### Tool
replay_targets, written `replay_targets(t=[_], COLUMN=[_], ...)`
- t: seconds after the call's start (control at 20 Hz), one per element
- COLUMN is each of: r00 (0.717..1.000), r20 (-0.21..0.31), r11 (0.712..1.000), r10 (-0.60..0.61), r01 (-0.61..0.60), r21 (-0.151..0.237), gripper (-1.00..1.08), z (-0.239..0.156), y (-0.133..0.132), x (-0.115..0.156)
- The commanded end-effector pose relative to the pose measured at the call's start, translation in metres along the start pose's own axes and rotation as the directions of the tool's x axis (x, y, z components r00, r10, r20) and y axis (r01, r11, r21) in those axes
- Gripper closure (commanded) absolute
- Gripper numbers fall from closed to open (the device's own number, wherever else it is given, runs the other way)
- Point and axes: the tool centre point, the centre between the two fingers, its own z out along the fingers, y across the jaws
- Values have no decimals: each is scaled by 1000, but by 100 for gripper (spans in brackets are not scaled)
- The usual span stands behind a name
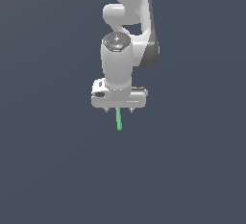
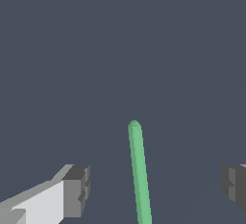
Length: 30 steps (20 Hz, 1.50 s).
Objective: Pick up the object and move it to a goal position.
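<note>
The object is a thin bright green rod [image 1: 118,119]. In the exterior view it shows just below my white gripper [image 1: 118,110], its upper end hidden behind the hand. In the wrist view the rod [image 2: 139,170] runs between my two fingers, clear of both. One finger [image 2: 77,189] and the other finger [image 2: 234,185] stand wide apart, so the gripper [image 2: 154,187] is open. The small fingertips [image 1: 106,109] barely show under the hand in the exterior view.
The white arm [image 1: 129,21] rises above the gripper to the top of the exterior view. The surroundings are a plain dark grey-blue surface [image 1: 48,170] with no other objects in view.
</note>
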Motion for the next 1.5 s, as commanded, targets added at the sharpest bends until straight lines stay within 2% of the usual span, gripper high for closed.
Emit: replay_targets(t=[0.0, 0.8, 1.15, 1.45], r00=[1000, 1000, 999, 997], r20=[0, 7, 13, 22], r11=[1000, 1000, 999, 997], r10=[0, -27, -46, -74], r01=[0, 27, 46, 74], r21=[0, -5, -2, 1], gripper=[-92, -92, -92, -92], z=[0, 0, 28, 68], y=[0, 5, 7, 9], x=[0, -4, -20, -48])
